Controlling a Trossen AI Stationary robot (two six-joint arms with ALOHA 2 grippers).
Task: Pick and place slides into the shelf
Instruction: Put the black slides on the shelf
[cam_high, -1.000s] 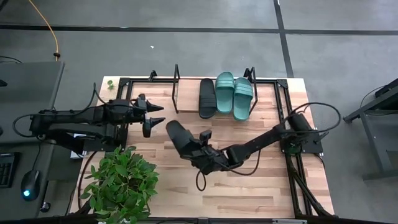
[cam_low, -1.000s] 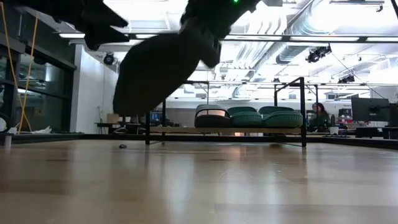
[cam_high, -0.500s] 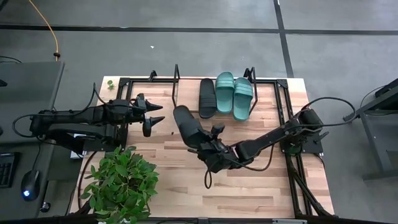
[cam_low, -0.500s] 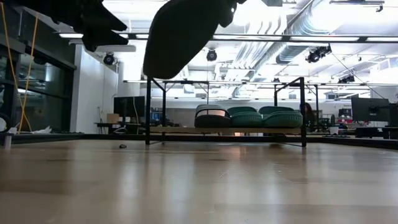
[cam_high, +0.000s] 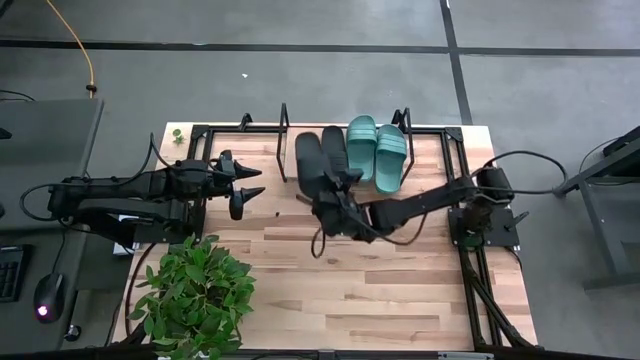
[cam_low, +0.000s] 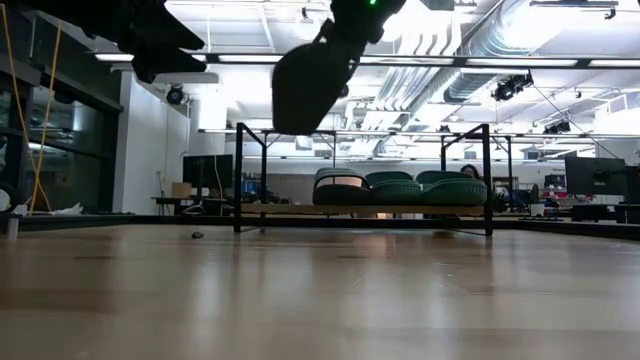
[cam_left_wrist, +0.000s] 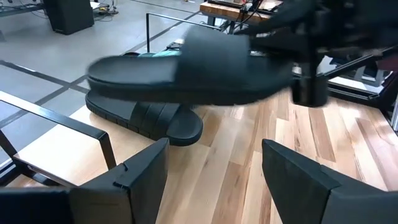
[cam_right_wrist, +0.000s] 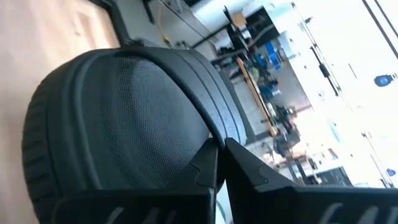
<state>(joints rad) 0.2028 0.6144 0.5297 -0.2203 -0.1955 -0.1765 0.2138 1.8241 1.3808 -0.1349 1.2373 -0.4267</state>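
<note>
One black slide (cam_high: 311, 160) hangs in the air in my right gripper (cam_high: 330, 198), over the left part of the shelf (cam_high: 284, 140). In the low view this slide (cam_low: 308, 85) is well above the shelf board (cam_low: 290, 210). Another black slide (cam_high: 336, 152) and two teal slides (cam_high: 361, 147) (cam_high: 391, 156) lie side by side on the shelf, soles down. My left gripper (cam_high: 250, 188) waits open at the table's left, its fingers pointing at the shelf; its wrist view shows the carried slide (cam_left_wrist: 186, 68) above the resting black one (cam_left_wrist: 143, 115). My right gripper pinches the black slide's wide strap (cam_right_wrist: 186, 134) between its two fingers (cam_right_wrist: 202, 165), which stand close together on it. The fingers come from the table's near right side. The slide is lifted clear, its length running roughly toward the far edge.
A potted plant (cam_high: 195, 295) stands at the table's near left corner. Black upright end frames (cam_low: 238, 175) (cam_low: 487, 175) bound the shelf. Bare wood tabletop (cam_high: 400, 280) lies in the middle and near right.
My right gripper has carried the black slide from the middle of the table toward the far edge, up over the shelf's left part beside the resting black slide. The slide has turned from slanting to roughly parallel with the slides on the shelf.
</note>
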